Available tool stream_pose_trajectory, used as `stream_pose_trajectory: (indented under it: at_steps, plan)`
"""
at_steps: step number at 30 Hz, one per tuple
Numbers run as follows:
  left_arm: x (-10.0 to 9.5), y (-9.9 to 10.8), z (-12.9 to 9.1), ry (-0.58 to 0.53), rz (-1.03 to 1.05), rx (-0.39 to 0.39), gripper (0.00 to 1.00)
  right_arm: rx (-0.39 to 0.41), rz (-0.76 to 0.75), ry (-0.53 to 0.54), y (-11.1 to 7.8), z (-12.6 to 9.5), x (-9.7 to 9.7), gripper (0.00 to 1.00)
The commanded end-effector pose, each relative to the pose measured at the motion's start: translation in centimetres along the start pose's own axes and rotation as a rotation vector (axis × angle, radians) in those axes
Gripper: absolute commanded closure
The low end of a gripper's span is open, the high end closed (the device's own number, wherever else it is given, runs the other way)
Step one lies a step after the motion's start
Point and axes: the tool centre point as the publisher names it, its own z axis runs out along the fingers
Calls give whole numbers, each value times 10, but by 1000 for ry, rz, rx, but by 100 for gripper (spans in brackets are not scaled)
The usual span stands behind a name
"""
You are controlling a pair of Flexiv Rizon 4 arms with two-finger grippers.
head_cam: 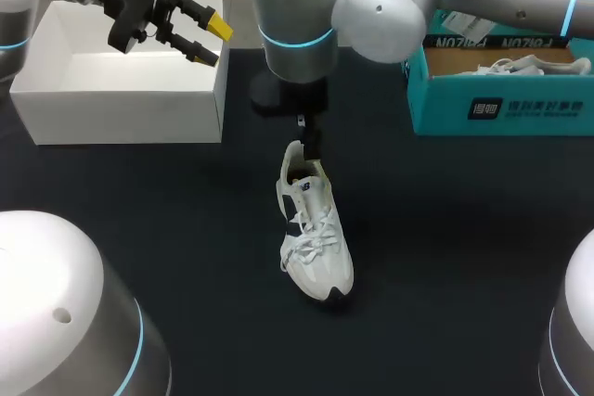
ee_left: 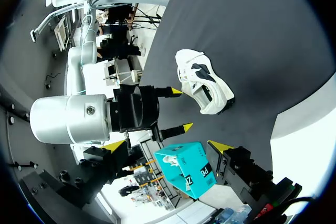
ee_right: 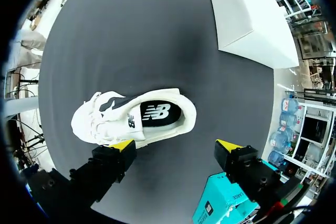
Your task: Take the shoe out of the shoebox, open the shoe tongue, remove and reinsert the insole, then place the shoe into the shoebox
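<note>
A white sneaker (head_cam: 316,229) stands upright on the dark mat, toe toward the near edge. Its black insole (ee_right: 155,114) shows through the collar. My right gripper (head_cam: 311,147) hangs open just over the heel. In the right wrist view one yellow tip of that gripper (ee_right: 176,145) sits beside the side of the shoe (ee_right: 134,116) and the other is over bare mat. My left gripper (head_cam: 213,40) is open and empty, raised above the white box. From the left wrist, the left gripper (ee_left: 169,146) looks toward the shoe (ee_left: 205,80) and the right gripper (ee_left: 179,109).
The teal shoebox (head_cam: 501,104) stands at the back right with another white shoe (head_cam: 534,65) inside. A white open box (head_cam: 121,90) sits at the back left. Dark mat (head_cam: 186,229) surrounds the sneaker.
</note>
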Motion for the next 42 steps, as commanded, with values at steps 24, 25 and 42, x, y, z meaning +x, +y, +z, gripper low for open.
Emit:
stream_pose_trajectory:
  at_steps: [24, 25, 42]
  plan:
    - [0, 0, 0, 3, 1, 1, 0, -58, -111, 25, 24, 61, -38, 0]
    - [0, 0, 0, 3, 1, 1, 0, -59, -114, 28, 25, 62, -38, 0]
    - [0, 0, 0, 3, 1, 1, 0, -65, -122, 102, 32, 98, -37, 0]
